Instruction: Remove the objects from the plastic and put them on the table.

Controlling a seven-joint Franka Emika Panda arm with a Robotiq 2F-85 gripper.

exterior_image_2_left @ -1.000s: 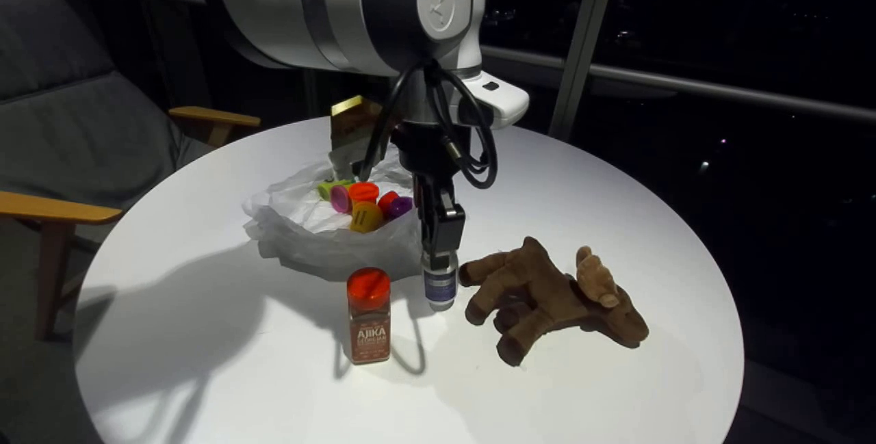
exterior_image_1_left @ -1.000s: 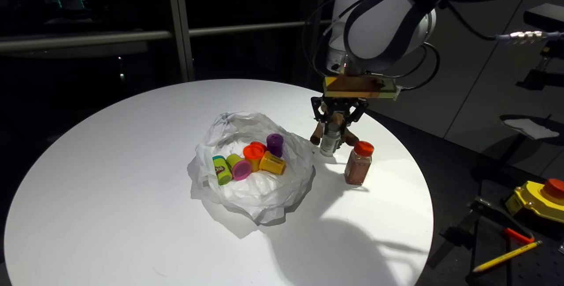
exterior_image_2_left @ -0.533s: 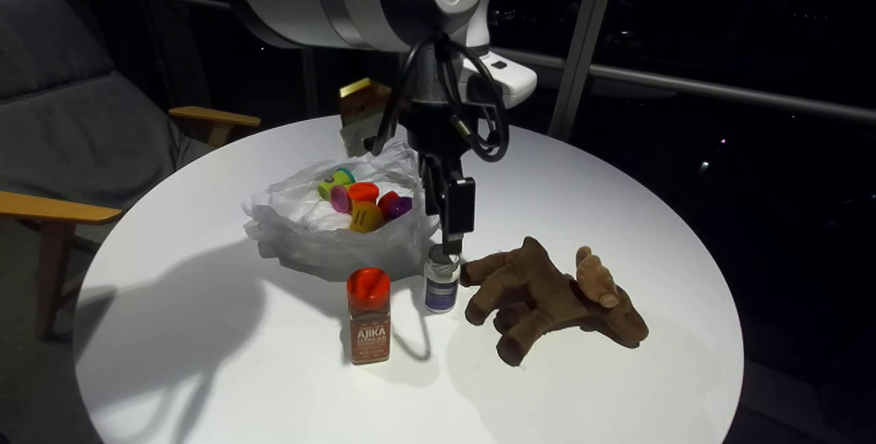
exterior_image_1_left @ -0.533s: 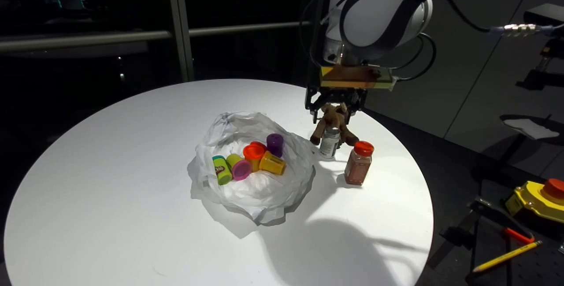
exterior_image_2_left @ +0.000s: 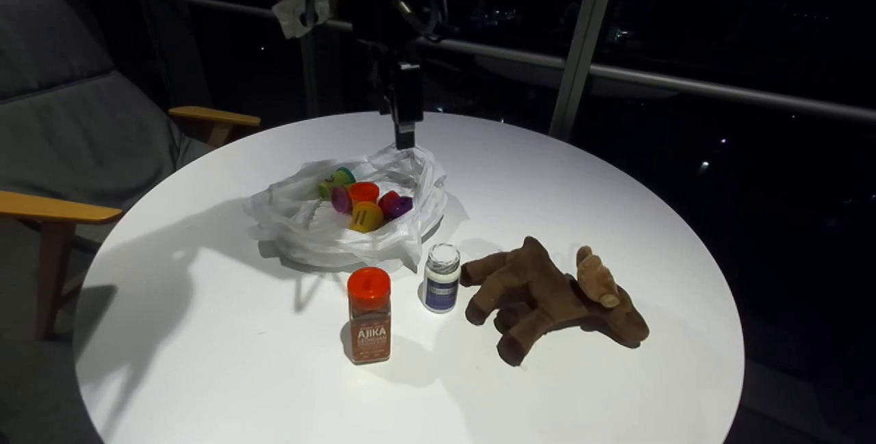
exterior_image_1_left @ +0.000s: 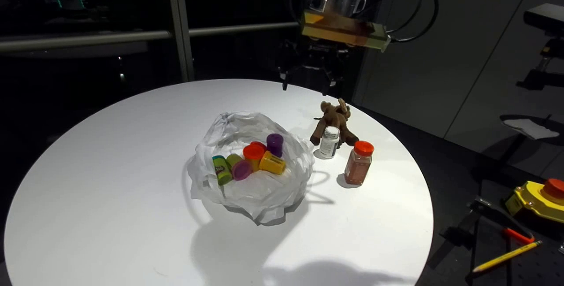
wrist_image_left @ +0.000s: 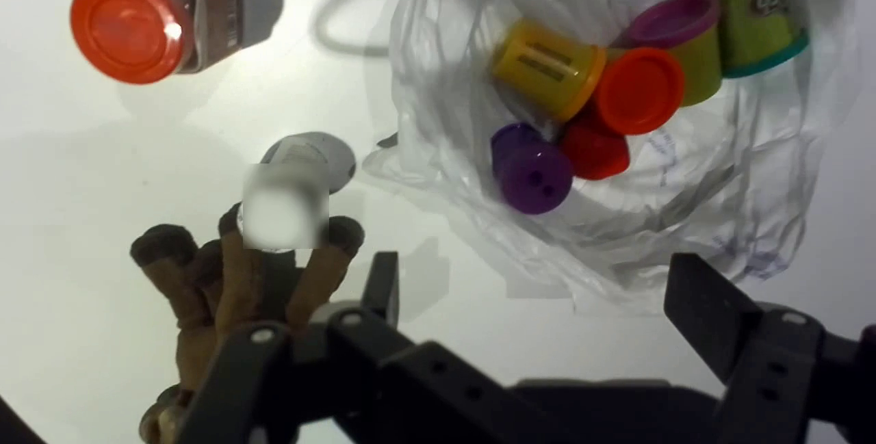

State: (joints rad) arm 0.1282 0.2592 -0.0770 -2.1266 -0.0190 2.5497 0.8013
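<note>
My gripper [exterior_image_1_left: 305, 88] hangs above the far side of the table [exterior_image_1_left: 110, 167]. Its jaws are wide apart, with nothing between them in the wrist view. The crinkled plastic [exterior_image_2_left: 308, 245] lies like a bowl on the tabletop. Inside it are several small cans: yellow [wrist_image_left: 547, 68], orange-red [wrist_image_left: 640, 90], red [wrist_image_left: 595, 150], purple [wrist_image_left: 534, 177], green with a magenta lid [wrist_image_left: 699, 64] and lime green [wrist_image_left: 756, 20]. Beside the plastic, on the bare table, stand a small white bottle [exterior_image_2_left: 441, 286] and a red-capped bottle [exterior_image_2_left: 370, 328]. A brown plush animal [exterior_image_2_left: 534, 286] lies close to the white bottle.
A grey chair [exterior_image_2_left: 61, 122] with wooden armrests is beyond the table edge. A yellow box with a red button [exterior_image_1_left: 539, 200] and a pencil [exterior_image_1_left: 506, 256] lie off the table. Dark windows with a metal rail [exterior_image_1_left: 88, 39] are behind.
The jaws opened and let go of the white bottle, which stays standing on the table. My gripper then rose and moved away from it, towards the plastic's far side.
</note>
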